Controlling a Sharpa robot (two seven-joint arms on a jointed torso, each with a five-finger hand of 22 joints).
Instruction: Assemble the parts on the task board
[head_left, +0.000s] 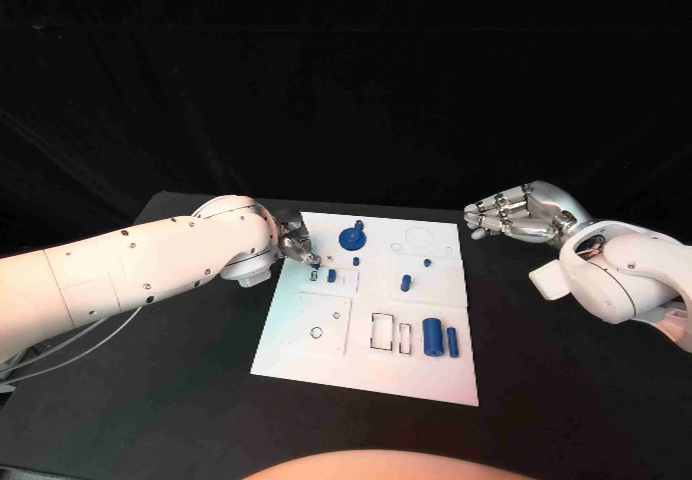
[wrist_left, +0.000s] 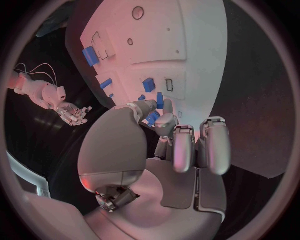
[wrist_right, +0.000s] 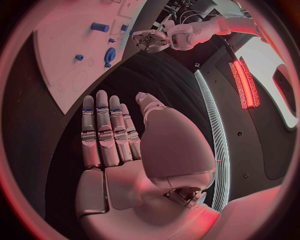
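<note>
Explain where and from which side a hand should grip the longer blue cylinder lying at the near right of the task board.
Grip the longer blue cylinder across its middle, from above, fingers on its two long sides. It lies flat on the task board, ends pointing near and far, with a thinner blue cylinder close on its right, and probably the right hand suits best.

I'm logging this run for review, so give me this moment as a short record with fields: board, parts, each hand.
board: white task board in the middle of the black table
parts: blue parts lying on the board, with a round blue one near its far edge
left hand: left hand over the board's left edge, fingertips at a small blue part; grip unclear
right hand: right hand off the board to its right, holding nothing
</note>
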